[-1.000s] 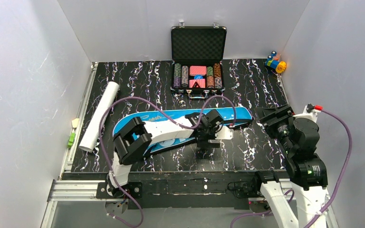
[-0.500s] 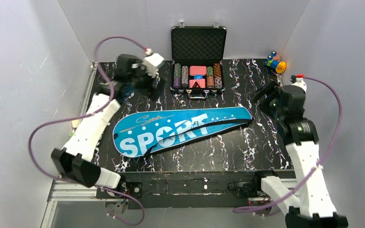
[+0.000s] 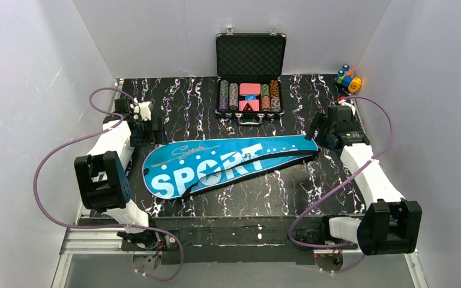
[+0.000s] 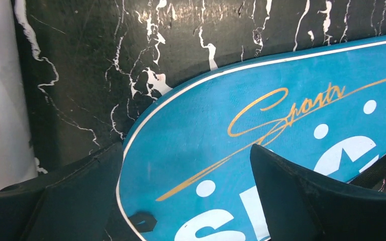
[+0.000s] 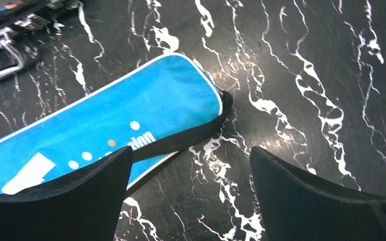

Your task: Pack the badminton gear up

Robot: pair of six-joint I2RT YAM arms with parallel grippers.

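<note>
**Ready to grasp at both ends**

The blue bag (image 3: 228,165) lies flat on the table (image 3: 312,189). The left gripper (image 3: 143,127) hovers at its wide end and the right gripper (image 3: 319,127) at its narrow tip, both spread wide (nothing held). I think each should go low and pinch only the rim.

Blue bag (image 3: 216,168) bars the desk's (image 3: 312,192) middle
Bare strips run along its near and far sides; open black case (image 3: 250,60) and toy blocks (image 3: 348,79) stand at the far edge.

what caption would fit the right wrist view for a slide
Open right end effector poised at the narrow end of the long blue fabric racket bag on the black white-veined table.
</note>
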